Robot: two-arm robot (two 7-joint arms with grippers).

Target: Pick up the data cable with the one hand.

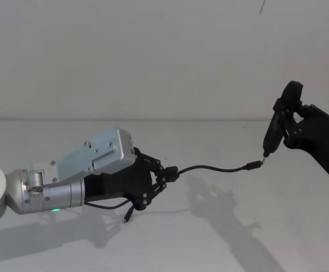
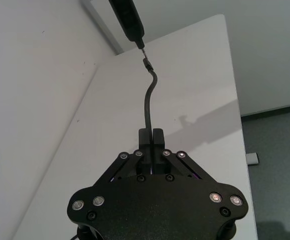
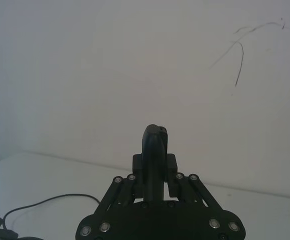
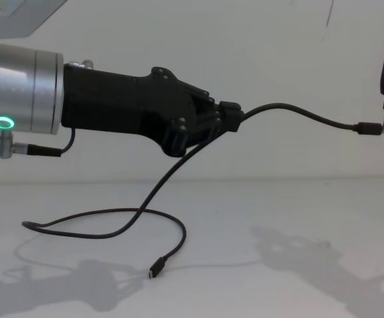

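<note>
The bulky black left hand (image 4: pixel 228 118) grips the long thin black data cable (image 4: pixel 298 112) lifted above the white surface (image 4: pixel 298 265), one plug (image 4: pixel 155 271) trailing there, while the right hand (image 3: pixel 155 172) clamps a narrow black tool (image 1: pixel 273 131).

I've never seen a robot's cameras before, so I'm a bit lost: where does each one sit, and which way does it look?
Head: looks down from above at the white table; both arms show, left hand holding the data cable.
Chest: looks sideways from low down; the cable droops from the left hand.
Left wrist: looks along its own hand at the cable.
Right wrist: looks over the right hand, which grips a black tool.
Head and chest share the cable's plug meeting the tool's tip.
</note>
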